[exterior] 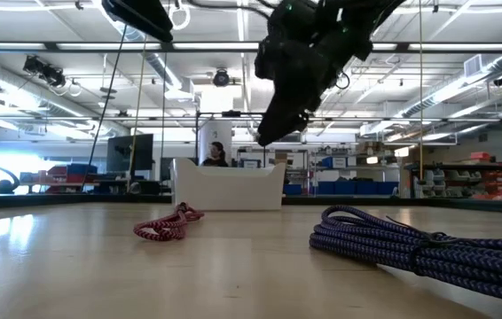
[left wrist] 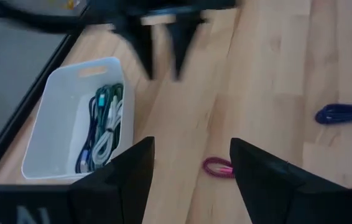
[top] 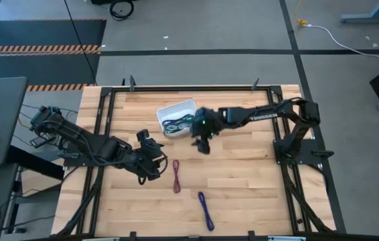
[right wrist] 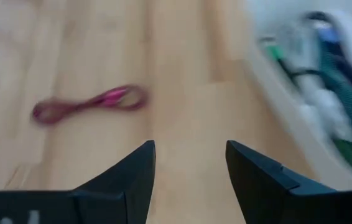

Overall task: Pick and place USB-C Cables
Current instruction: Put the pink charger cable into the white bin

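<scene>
A white tray at the table's far middle holds several USB-C cables, green, white and dark ones. A dark red cable and a purple cable lie loose on the wood nearer the front. My right gripper hangs open just right of the tray, above the table, with nothing between its fingers. My left gripper stands open left of the dark red cable, also holding nothing.
A black metal frame runs around the wooden table top. Bare wood lies between the tray and the two loose cables. In the low view the purple cable lies close to the camera and the dark red one before the tray.
</scene>
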You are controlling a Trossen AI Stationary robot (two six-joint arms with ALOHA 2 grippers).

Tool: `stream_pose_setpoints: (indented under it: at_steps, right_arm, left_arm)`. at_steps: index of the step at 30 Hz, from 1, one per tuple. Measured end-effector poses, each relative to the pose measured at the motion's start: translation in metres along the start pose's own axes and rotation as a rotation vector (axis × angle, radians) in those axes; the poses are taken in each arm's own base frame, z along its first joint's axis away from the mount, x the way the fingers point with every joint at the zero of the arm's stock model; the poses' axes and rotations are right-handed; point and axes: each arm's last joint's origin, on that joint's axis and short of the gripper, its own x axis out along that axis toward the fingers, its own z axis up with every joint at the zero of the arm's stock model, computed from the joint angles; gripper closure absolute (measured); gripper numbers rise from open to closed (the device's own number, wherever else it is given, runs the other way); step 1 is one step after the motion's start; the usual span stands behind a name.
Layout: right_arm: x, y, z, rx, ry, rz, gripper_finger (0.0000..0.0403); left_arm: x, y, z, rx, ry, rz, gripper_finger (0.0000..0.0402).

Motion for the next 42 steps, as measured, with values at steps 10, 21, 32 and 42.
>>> stream_pose_setpoints:
  at_steps: [10,21,32,42]
  right_arm:
    - [0.009,0.062,-0.008,-0.255,0.014,-0.119,0.0202]
    - [-0.006,0.037,-0.037,-0.115,0.306,-0.520,0.0202]
    - [-0.016,0.010,-0.043,-0.045,0.408,-0.629,0.0202]
    - [-0.019,-0.002,-0.043,-0.042,0.429,-0.641,0.0202]
  left_arm:
    - [0.021,-0.001,-0.007,-0.383,0.062,0.092,0.0186]
    - [0.083,-0.035,-0.033,-0.608,0.203,0.155,0.0206]
    - [0.109,-0.057,-0.040,-0.810,0.253,0.058,0.0215]
    - [0.130,-0.071,-0.058,-0.880,0.374,0.060,0.0223]
